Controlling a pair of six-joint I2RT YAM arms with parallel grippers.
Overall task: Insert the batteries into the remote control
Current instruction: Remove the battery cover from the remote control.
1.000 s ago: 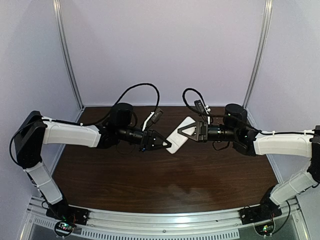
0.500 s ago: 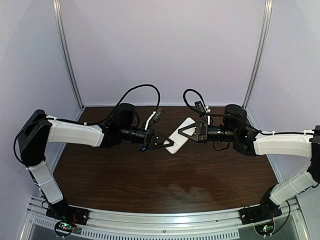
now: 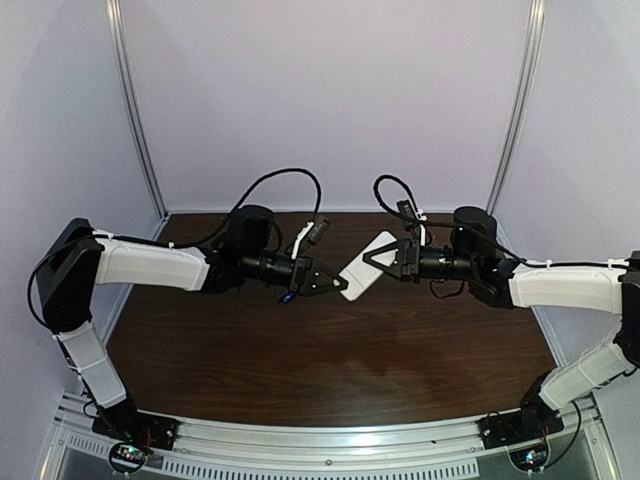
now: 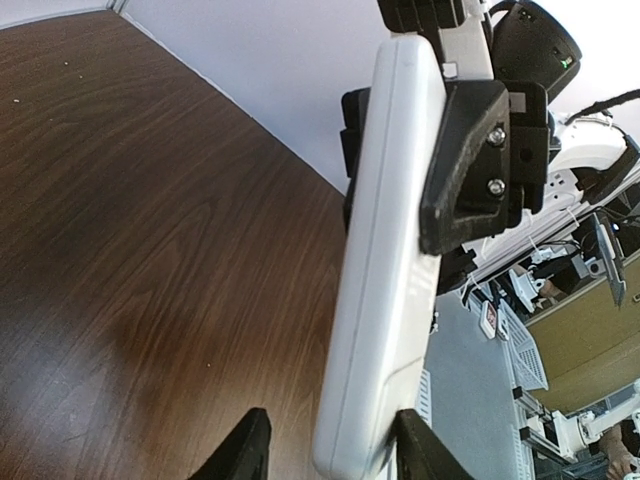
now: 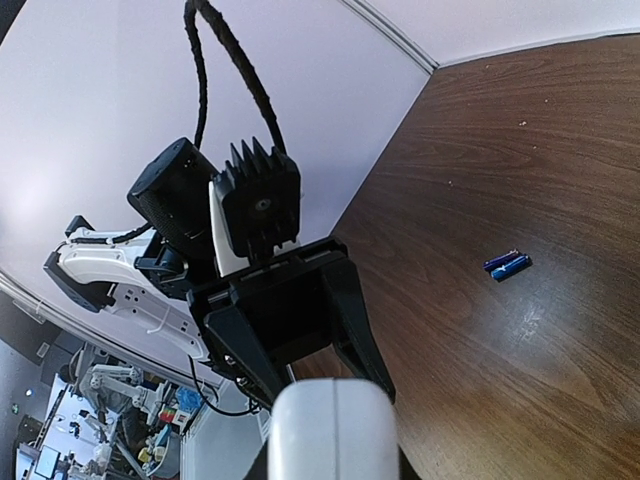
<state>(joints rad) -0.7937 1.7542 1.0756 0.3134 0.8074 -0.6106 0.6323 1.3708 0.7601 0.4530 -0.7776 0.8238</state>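
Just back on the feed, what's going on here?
The right gripper is clamped on the remote, holding it in the air over the table. The left gripper has its fingers open around the remote's other end, with a gap on one side. The two batteries lie on the table, not yet loaded.

1. Top external: fixed high at the near side, angled down across the whole worktop [image 3: 330, 370].
2. Left wrist: close up, facing right, with the remote control [image 4: 385, 250] edge-on before its jaws.
3. Right wrist: close up, facing left; shares that remote control and worktop.
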